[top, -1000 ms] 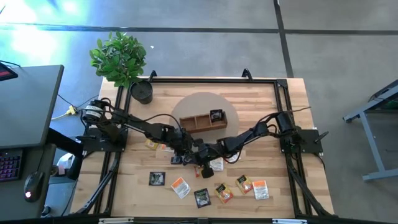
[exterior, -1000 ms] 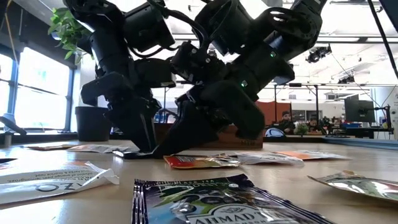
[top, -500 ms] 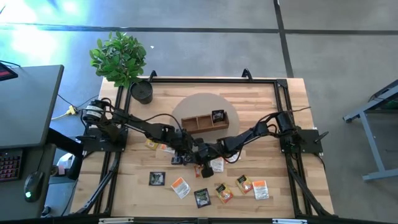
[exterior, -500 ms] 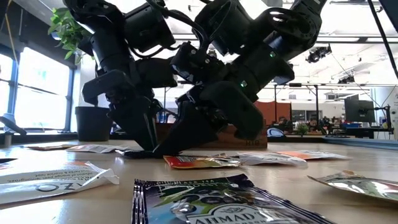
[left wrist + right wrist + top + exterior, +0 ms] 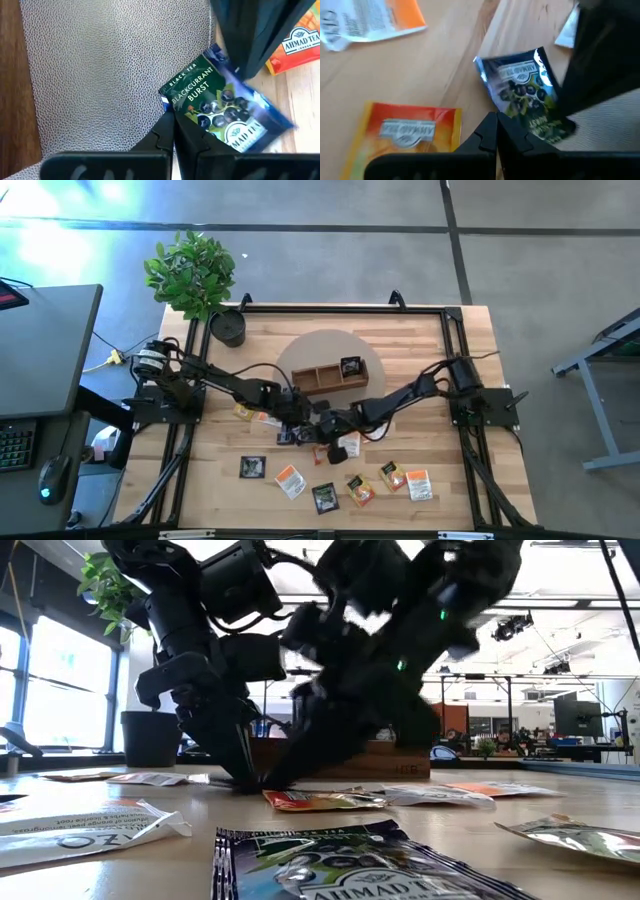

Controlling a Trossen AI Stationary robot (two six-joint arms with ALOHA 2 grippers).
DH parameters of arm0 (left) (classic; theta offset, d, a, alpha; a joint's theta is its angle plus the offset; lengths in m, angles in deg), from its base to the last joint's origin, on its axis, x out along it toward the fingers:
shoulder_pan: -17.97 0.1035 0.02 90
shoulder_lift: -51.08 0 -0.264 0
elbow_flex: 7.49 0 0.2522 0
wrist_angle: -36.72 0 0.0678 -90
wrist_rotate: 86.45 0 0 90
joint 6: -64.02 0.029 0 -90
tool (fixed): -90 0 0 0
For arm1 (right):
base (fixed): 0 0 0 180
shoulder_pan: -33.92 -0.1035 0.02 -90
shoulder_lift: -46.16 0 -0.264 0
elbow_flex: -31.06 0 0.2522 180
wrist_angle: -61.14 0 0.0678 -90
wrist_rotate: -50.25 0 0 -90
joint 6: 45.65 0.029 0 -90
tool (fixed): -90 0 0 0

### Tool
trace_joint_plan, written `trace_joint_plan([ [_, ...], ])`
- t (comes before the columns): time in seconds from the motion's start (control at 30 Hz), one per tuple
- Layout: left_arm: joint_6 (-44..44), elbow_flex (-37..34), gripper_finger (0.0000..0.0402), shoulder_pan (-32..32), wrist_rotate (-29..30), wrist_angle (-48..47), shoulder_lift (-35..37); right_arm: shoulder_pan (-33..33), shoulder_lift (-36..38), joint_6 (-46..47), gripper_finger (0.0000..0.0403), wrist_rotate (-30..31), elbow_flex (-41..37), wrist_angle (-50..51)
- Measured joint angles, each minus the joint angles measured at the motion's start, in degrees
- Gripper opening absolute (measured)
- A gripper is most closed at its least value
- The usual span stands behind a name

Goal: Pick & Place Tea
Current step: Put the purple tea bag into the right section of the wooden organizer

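A black "Blackcurrant Burst" tea packet point(image 5: 215, 102) lies at the near edge of the round grey mat point(image 5: 100, 65), half on the mat and half on the wood. My left gripper point(image 5: 173, 122) is shut on it at mid-table point(image 5: 297, 432). From the right, my right gripper point(image 5: 495, 122) comes in shut, its tips at the same packet's other side point(image 5: 520, 95). The wooden tray point(image 5: 325, 376) sits on the mat with one black packet point(image 5: 347, 366) in its right compartment. Several more tea packets, such as an orange one point(image 5: 410, 130), lie flat on the wood. My left gripper pinches the packet's edge near a corner point(image 5: 170, 107) between its two fingers, slanting down from the table's left. The rest of the packet lies ahead of the fingers on the mat's edge and the wood. My right gripper's shut tips stand at the packet's opposite edge point(image 5: 496, 107); whether they touch it I cannot tell.
Loose packets lie along the near part of the table: black ones point(image 5: 253, 468) point(image 5: 325, 497), orange and white ones point(image 5: 290, 480) point(image 5: 392, 475) point(image 5: 418, 485). A potted plant point(image 5: 195, 275) and a black pot point(image 5: 228, 327) stand at the far left corner.
My left gripper has shut on the black packet's edge without shifting its place. My right gripper has risen a little from the table and shows blurred in the low view.
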Motion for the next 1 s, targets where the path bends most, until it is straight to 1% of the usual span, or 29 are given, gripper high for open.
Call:
trace_joint_plan([
  [0.07,-0.14,0.0,0.0001,-0.06,0.73,0.06,0.01,-0.24,3.66,-1.54,0.0001,1.12,0.04,5.19],
  [0.13,-0.93,0.0,0.0001,-0.08,1.73,0.0,0.55,-0.26,7.23,-2.24,0.0003,3.99,0.1,10.9],
  [0.3,-3.32,-0.26,0.0,-0.11,4.02,-1.05,2.79,-0.15,16.58,-1.87,0.0002,14.16,0.09,26.1],
  [0.4,-4.03,0.53,0.0,-0.06,6.99,-0.84,4.12,-0.15,22.29,-1.55,0.0001,19.81,0.11,33.02],
  [0.53,-4.06,4.61,0.0,-0.08,10.26,-0.61,4.72,0.25,29.45,0.58,0.0003,27.7,0.11,40.77],
  [0.67,-0.32,10.01,0.0,-0.04,14.88,-0.53,4.79,0.99,36.24,4.35,0.0003,35.36,0.15,47.87],
  [0.77,2.1,13.81,0.0,0.2,21.4,0.02,4.83,1.45,41.12,7.49,0.0001,39.98,0.15,53.62],
  [0.87,3.59,16.67,0.0,1.42,28.12,2.04,4.83,1.71,45.39,11.11,0.0002,43.01,0.17,58.04],
  [0.93,3.77,17.91,0.0,3.12,29.22,5.56,4.34,1.73,47.6,12.59,0.0003,44.17,0.17,59.9],
  [1.0,4.82,18.26,0.0,5.31,27.76,9.52,3.73,1.73,49.53,12.76,0.0002,44.7,-0.17,59.73],
])
